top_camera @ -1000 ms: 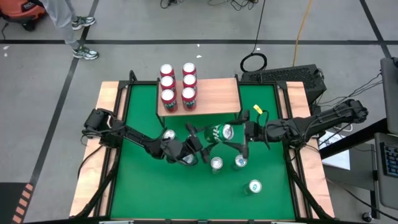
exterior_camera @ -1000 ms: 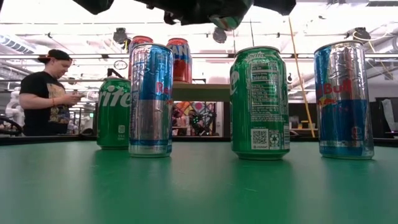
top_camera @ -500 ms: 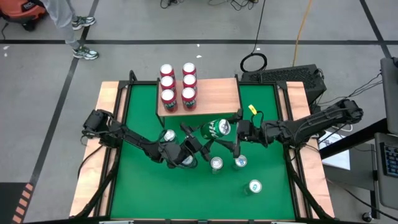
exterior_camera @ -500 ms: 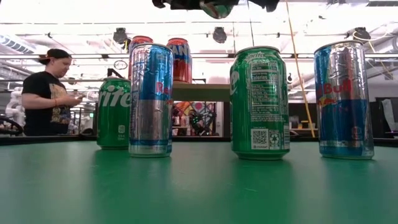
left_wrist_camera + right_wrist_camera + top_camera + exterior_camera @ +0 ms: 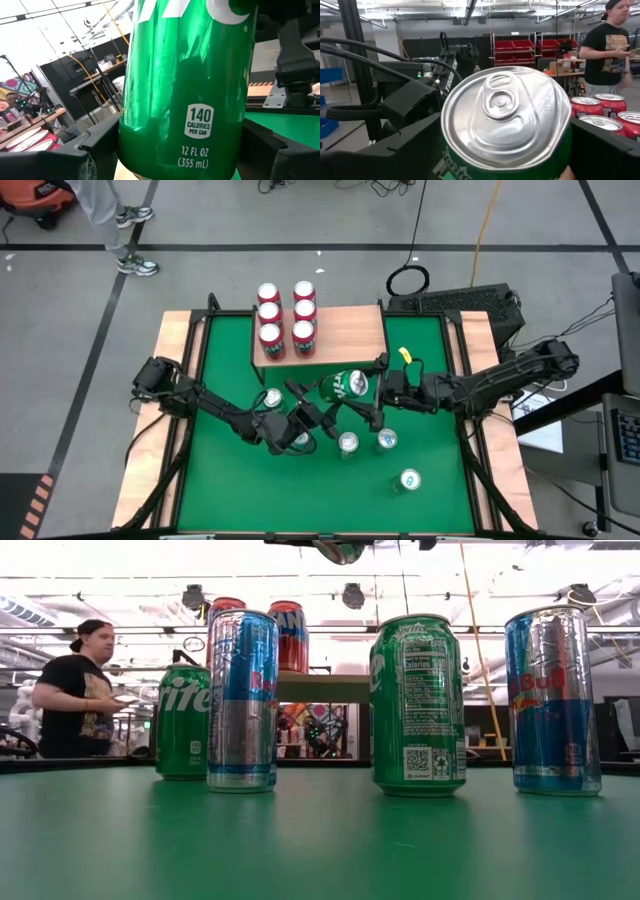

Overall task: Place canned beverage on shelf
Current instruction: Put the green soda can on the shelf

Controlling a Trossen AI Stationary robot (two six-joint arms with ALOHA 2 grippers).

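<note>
The green can (image 5: pixel 347 386) is held above the green desk (image 5: pixel 220 470), just in front of the shelf (image 5: pixel 345 332), tilted with its silver top toward the right arm. In the right wrist view the can top (image 5: pixel 507 110) with its pull tab fills the space between the right end effector's (image 5: pixel 378 392) fingers (image 5: pixel 400 150), which are closed against the can's sides. In the left wrist view the can body (image 5: pixel 187 85) is seen pressed between the left end effector's (image 5: pixel 318 408) fingers (image 5: pixel 102 145) as well; the print "140 CALORIES PER CAN" and "12 FL OZ (355 mL)" can be read on it. Both end effectors are thus closed on the same can.

On the light-wood shelf six red cans (image 5: pixel 286 315) are stood in two rows at its left end; the right part of the board is bare.

On the desk five more cans are stood upright. In the low view a blue-and-silver Red Bull can (image 5: pixel 242 700) is seen nearest on the left, a green Sprite can (image 5: pixel 183 722) behind it, another green can (image 5: pixel 417 705) with a nutrition label and a QR code at centre, and a second Red Bull can (image 5: pixel 552 700) on the right.

A person (image 5: pixel 75 690) in a black shirt and cap is seen in the room beyond the desk.
</note>
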